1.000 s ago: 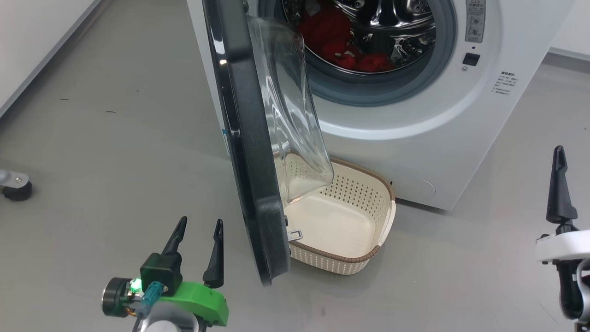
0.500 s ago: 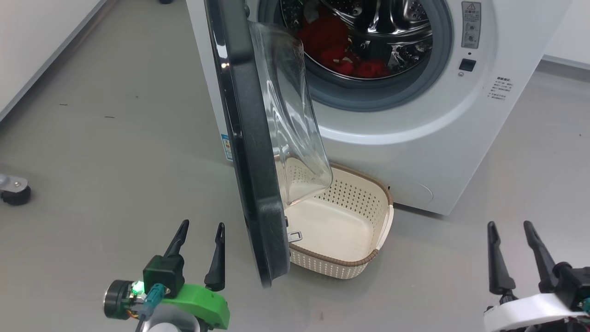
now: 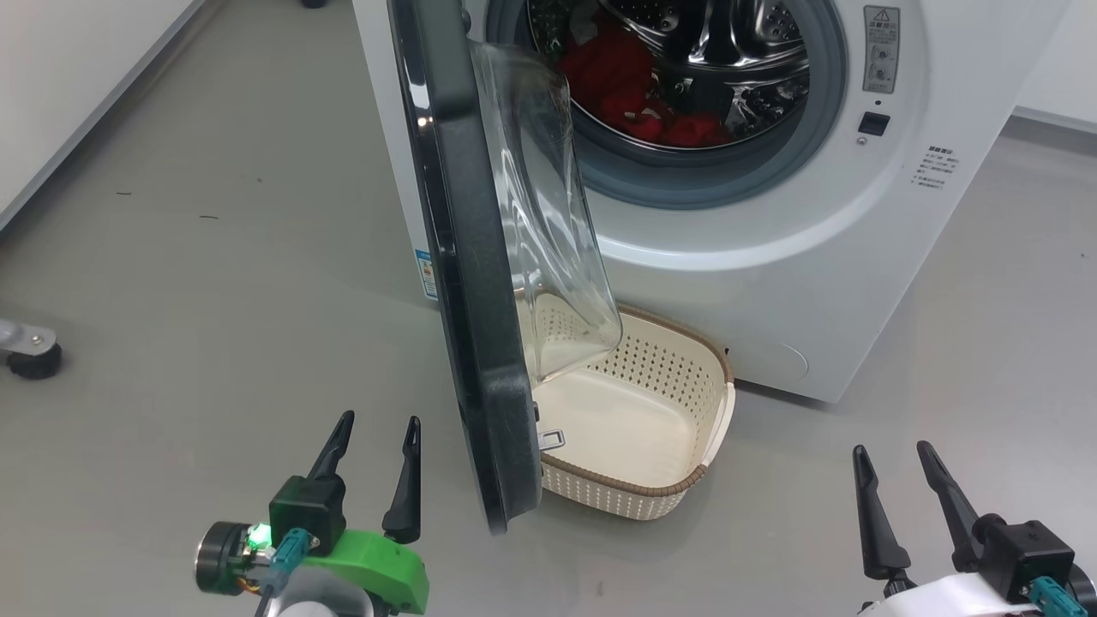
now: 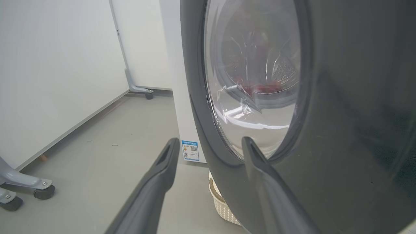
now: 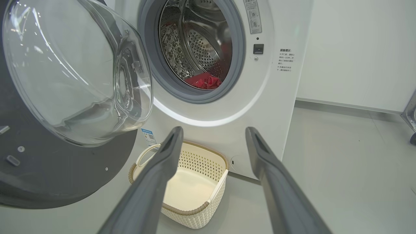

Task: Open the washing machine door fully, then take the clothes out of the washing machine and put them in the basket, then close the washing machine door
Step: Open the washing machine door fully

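While both arms reach forward low over the grey floor, the left gripper (image 3: 380,420) stands at the lower left of the head view. Its two dark fingers point up the frame and are spread apart, with nothing between them. It is just left of the lower edge of the door (image 3: 463,283). In the left wrist view one finger lies in front of the door's black outer face, but I cannot tell if it touches.

At the lower right of the head view is the right gripper (image 3: 891,450). Its two fingers lean a little to the left and are also spread, holding nothing, well apart from the basket (image 3: 651,343).

I count one washing machine (image 3: 771,283), at the upper centre and right of the frame. Its one round door stands partly open and is seen edge-on at the centre. The glass bowl of the door hangs over the left part of the one cream basket, which sits on the floor in front of the machine. The red clothes (image 3: 617,77) lie as one heap inside the steel drum, at the upper centre.
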Controlling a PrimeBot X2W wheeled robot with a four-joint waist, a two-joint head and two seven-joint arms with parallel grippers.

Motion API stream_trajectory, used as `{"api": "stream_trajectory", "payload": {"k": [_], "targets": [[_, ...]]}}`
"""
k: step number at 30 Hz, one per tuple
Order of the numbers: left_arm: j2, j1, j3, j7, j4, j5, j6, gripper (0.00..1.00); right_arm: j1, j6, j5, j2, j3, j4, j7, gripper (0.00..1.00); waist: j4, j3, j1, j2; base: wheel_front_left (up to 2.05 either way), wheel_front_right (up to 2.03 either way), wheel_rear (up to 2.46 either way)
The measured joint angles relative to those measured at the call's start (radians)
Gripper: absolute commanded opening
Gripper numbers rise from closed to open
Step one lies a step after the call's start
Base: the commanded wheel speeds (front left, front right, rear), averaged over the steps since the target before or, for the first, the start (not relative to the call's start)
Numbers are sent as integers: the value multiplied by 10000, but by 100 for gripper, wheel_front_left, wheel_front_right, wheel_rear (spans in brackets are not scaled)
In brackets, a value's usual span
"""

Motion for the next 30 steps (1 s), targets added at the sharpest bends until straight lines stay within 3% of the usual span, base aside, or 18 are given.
{"api": "stream_trajectory", "payload": {"k": [16, 18, 19, 20, 30], "targets": [[0, 0, -33, 0, 46, -2, 0, 100, 32, 201, -426, 290, -290, 6, 0, 100, 52, 5, 0, 0, 0, 0, 0], [0, 0, -71, 0, 77, -2, 0, 48, 32, 259, -435, 309, -324, 8, 0, 100, 59, -2, 0, 0, 0, 0, 0], [0, 0, -88, 0, 102, -2, 0, 16, 32, 263, -454, 318, -341, 10, 0, 100, 63, -5, 0, 0, 0, 0, 0], [0, 1, -105, 0, 128, -2, 0, 0, 32, 263, -502, 326, -357, 15, 0, 100, 67, -8, 0, 0, 0, 0, 0], [0, 17, -209, 0, 328, -63, 0, 0, 32, 355, -656, 430, -593, 29, 0, 100, 123, -22, 1, 0, 0, 0, 0]]}}
